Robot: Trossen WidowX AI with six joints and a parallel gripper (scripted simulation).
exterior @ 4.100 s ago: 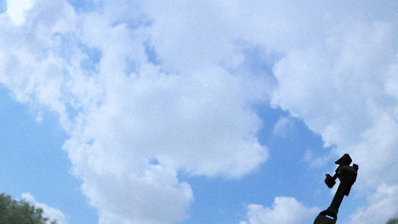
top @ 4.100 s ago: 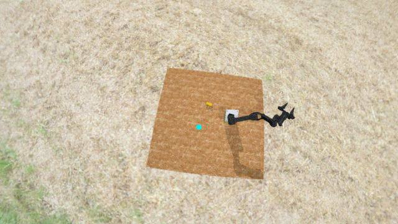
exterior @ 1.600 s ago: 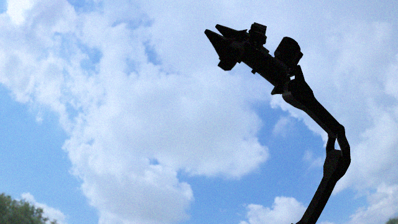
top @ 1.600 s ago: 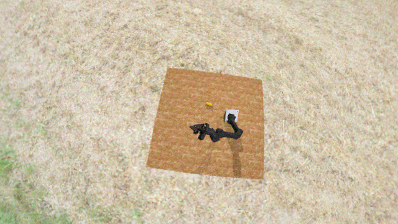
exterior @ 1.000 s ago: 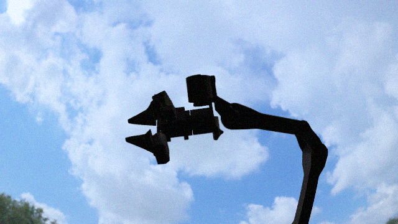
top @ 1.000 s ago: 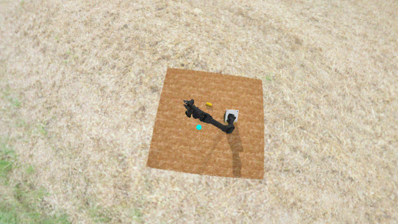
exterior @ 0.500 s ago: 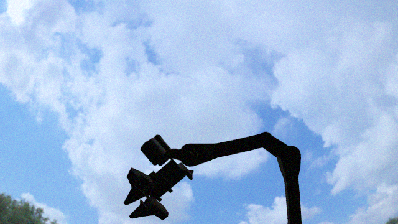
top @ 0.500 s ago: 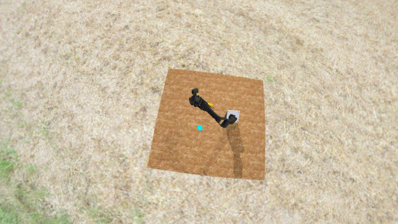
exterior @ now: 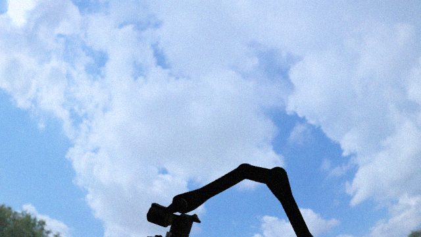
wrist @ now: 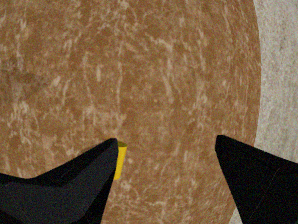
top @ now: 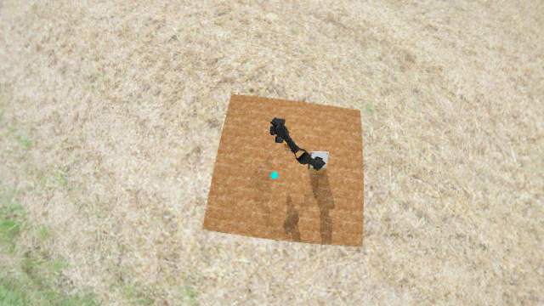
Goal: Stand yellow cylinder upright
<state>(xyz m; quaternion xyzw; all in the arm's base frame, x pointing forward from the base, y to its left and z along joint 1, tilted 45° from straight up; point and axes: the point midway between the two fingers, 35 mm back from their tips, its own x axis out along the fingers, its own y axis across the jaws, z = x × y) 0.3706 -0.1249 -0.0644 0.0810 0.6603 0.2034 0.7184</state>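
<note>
While the jaws gape, yellow (wrist: 120, 162) peeks past.

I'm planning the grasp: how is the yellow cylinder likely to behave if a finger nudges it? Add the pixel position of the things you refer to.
The yellow cylinder (top: 286, 143) (wrist: 120, 162) would probably roll sideways, since it lies on its side with a curved wall against the brown board (top: 246, 204) (wrist: 150, 75). Its straight edge suggests it is stiff, so it likely wouldn't bend. Weight I can't tell.

So 3 cams: top looks steeply down from well above the worktop (top: 255, 204), exterior faces up at sky, wrist peers closely at the worktop (wrist: 165, 90) top shares.
</note>
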